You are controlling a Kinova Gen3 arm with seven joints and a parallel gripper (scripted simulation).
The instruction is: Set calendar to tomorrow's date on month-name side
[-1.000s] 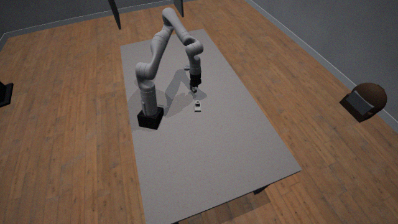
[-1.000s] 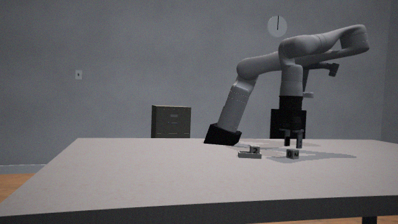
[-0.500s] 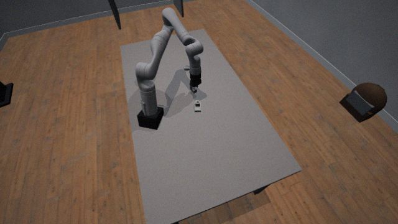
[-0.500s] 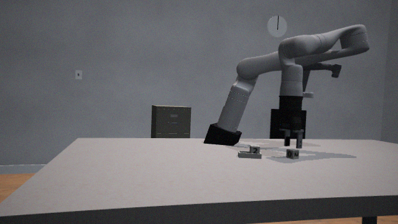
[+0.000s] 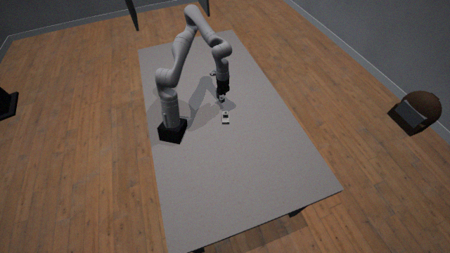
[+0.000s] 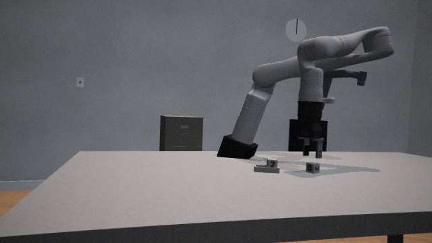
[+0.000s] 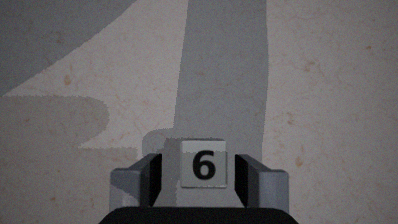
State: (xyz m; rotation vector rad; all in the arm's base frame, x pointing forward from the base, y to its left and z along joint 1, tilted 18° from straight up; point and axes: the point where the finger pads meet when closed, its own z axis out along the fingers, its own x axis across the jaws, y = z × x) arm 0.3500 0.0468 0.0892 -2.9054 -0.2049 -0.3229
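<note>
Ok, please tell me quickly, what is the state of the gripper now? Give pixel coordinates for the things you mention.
Gripper (image 5: 221,94) (image 6: 312,156) (image 7: 198,172): open, holding nothing, above the loose cube (image 5: 221,99) (image 6: 312,168) (image 7: 204,167).

The top view shows the tray (image 5: 225,122) (image 6: 266,170) too small for any lettering to be read (the month's name included). The wrist view hides the sides of the loose cube (image 7: 203,164), and crops the gripper's body (image 7: 200,216) at its lower edge.
</note>
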